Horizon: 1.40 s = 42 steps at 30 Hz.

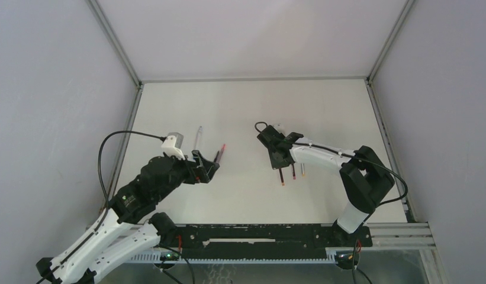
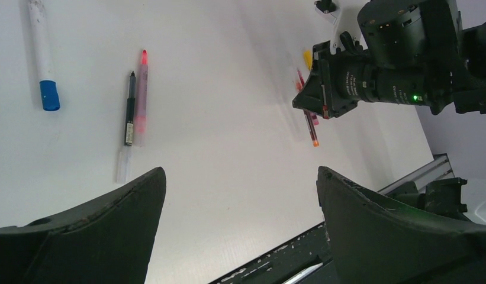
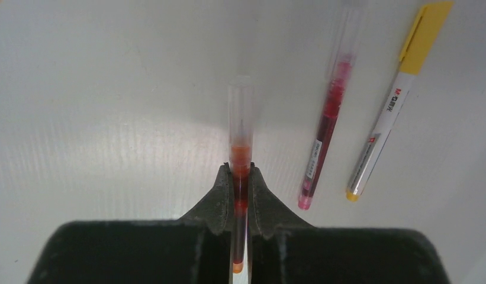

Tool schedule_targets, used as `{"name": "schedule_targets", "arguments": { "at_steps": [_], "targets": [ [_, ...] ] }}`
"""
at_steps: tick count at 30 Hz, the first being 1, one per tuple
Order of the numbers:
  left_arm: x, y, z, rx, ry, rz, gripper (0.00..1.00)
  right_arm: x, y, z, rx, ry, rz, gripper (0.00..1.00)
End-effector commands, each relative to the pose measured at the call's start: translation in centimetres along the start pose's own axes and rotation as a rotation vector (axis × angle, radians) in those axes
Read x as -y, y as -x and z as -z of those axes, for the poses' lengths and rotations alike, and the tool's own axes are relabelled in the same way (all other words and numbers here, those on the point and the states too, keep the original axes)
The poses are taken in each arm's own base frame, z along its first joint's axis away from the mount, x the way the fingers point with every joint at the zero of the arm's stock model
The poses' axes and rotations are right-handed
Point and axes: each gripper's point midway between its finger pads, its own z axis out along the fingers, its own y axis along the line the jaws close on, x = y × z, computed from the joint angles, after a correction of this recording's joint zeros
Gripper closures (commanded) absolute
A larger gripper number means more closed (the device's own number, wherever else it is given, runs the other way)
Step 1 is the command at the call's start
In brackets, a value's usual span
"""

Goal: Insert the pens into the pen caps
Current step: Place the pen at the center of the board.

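Right gripper point(image 3: 241, 177) clamped across the barrel of an orange-red pen point(image 3: 241, 155), about midway between the near and far edges of the white table point(image 1: 252, 106) and toward its right edge. The fingertips pinch the ink-filled stretch, the clear end projects ahead, and the orange end sits back between the fingers. Just beside it, toward the right edge, lie a pink pen point(image 3: 321, 136) and a yellow pen point(image 3: 386, 115), the latter bearing a yellow clipped cap point(image 3: 427, 29). Left gripper point(image 2: 240, 173) spread wide and empty, hovering nearer the left edge. Ahead of it a black pen point(image 2: 129, 112) and a red-tipped pen point(image 2: 141, 94) lie touching side by side. Apart from them, toward the far edge, lies a whitish pen point(image 2: 39, 41) with a blue cap point(image 2: 49, 94) on one end. The pens look light, stiff and smooth. Their thin plastic barrels are likely to roll on the flat top and to twist or slide in a pinch, so a hold squarely across mid-barrel, leaving the writing end free, seems best. Hard squeezing may crack the clear plastic. Whether the held pen rests on the table or is lifted off it cannot be told. The table is plain and matte, walled by pale panels point(image 1: 51, 89) on three sides, with a black rail point(image 1: 258, 234) along the near edge.
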Motion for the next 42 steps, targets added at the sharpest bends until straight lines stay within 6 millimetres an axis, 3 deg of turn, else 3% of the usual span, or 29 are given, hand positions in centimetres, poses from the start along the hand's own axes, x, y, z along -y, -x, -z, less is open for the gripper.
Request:
{"name": "schedule_targets", "arguments": {
  "at_steps": [1, 15, 26, 29, 31, 37, 42],
  "targets": [
    [-0.8, -0.7, -0.6, -0.017, 0.032, -0.015, 0.0, 0.3, 1.1, -1.0, 0.042, -0.008, 0.004, 0.92],
    [-0.5, -2.2, -1.9, -0.077, 0.022, -0.012, 0.0, 2.1, -0.6, -4.1, -0.034, -0.052, 0.024, 0.81],
    [-0.9, -2.2, -2.0, -0.083, 0.047, -0.005, 0.0, 2.2, -0.1, -2.9, -0.016, -0.023, 0.015, 0.69],
    [-1.8, -2.6, -2.6, -0.12, 0.101, -0.026, 0.0, 1.1, 0.6, -1.0, 0.01, 0.061, -0.002, 0.68],
    [-3.1, -1.8, -2.9, -0.112, 0.172, -0.049, 0.0, 0.3, 1.5, 1.3, 0.054, 0.118, -0.012, 0.67],
    [-7.4, 3.5, -3.6, -0.043, 0.363, -0.066, 0.05, -1.4, 4.2, 10.8, 0.265, 0.299, -0.026, 0.65],
    [-11.1, 5.9, -5.1, -0.074, 0.516, -0.104, 0.11, -1.8, 3.6, 15.4, 0.336, 0.403, -0.061, 0.64]
  ]
}}
